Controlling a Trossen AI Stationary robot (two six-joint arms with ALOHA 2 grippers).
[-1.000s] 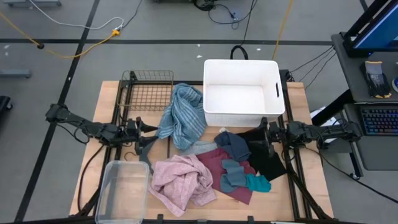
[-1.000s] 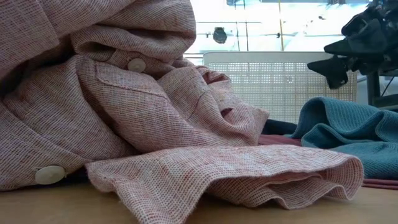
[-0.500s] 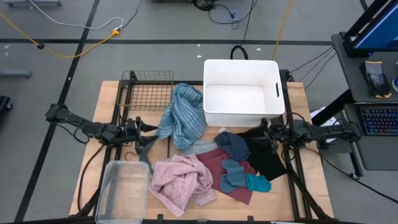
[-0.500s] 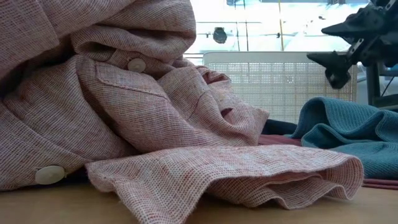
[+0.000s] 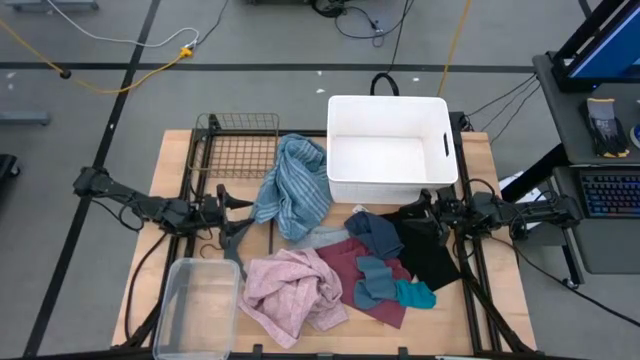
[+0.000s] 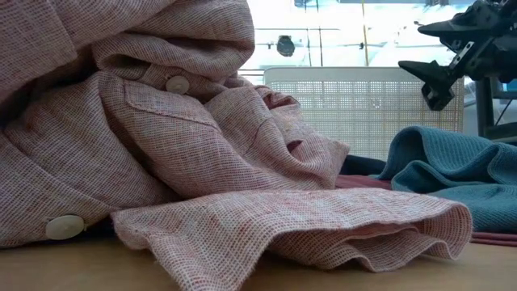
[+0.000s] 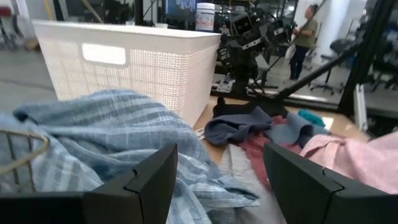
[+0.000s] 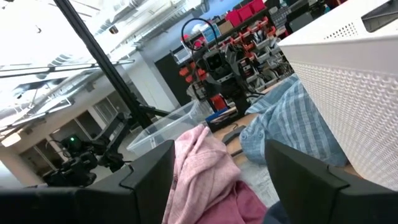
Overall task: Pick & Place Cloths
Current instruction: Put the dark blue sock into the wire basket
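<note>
With both my left pincer (image 5: 232, 205) and right pincer (image 5: 418, 207) spread and empty, every cloth (image 5: 290, 288) lay on the worktop (image 5: 170, 165), the white basket (image 5: 345, 185) unfilled.

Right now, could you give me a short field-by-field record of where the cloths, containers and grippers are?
left gripper: open, empty, beside the blue-striped towel
right gripper: open, empty, over the black shorts
white basket: empty, at the table's far side
clear bin: empty, near-left corner
pink cloth: beside the clear bin
maroon cloth: under the teal pieces
navy piece: on the pile's far edge
wire rack: far left, towel beside it
</note>
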